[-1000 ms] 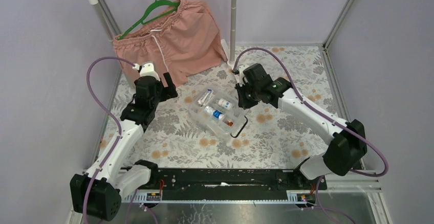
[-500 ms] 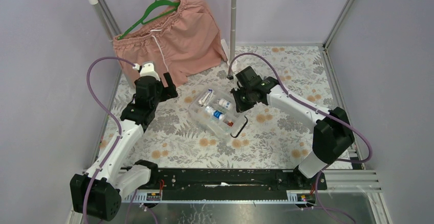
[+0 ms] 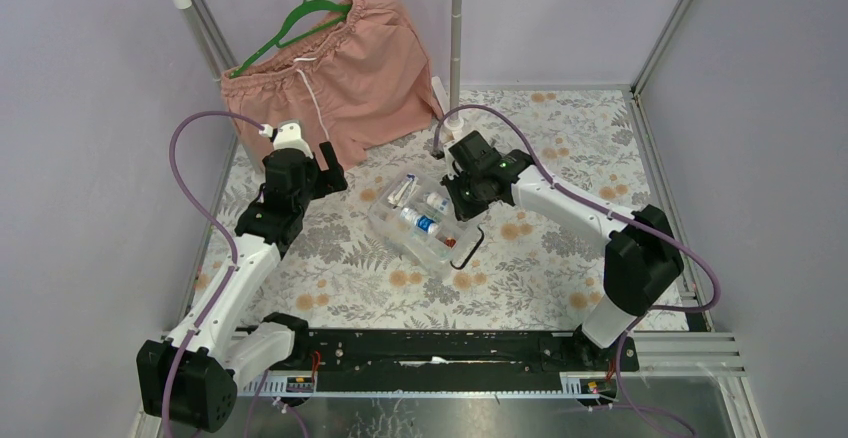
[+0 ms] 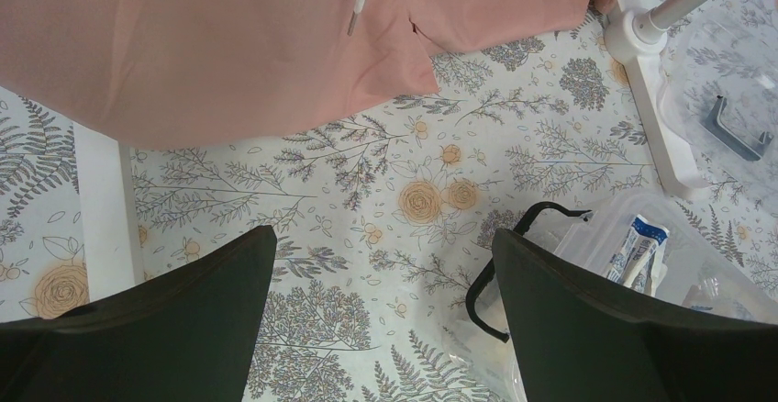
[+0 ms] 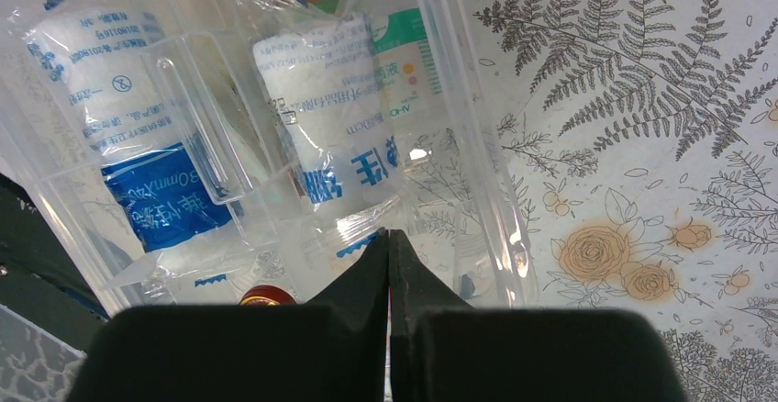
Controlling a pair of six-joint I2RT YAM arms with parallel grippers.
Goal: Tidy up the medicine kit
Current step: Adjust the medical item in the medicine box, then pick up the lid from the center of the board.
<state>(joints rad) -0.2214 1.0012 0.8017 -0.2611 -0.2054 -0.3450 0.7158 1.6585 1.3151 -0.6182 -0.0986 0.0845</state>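
- Your right gripper (image 5: 389,248): fingers pressed together, nothing between them, tips over the far-right part of the medicine kit (image 3: 425,223).
- The kit sits mid-table (image 3: 560,258), with its black handle (image 3: 473,248) on the end nearest the arm bases.
- Past the tips: bandage rolls (image 5: 335,127) split by a clear divider, with a green-label bottle (image 5: 408,62) beyond.
- Your left gripper (image 4: 383,237): wide open, empty, above the table left of the kit.
- Nearby: pink shorts (image 3: 340,68) on a green hanger (image 3: 300,18) behind the left gripper, and the white rack foot (image 4: 656,117) near the kit's far end.
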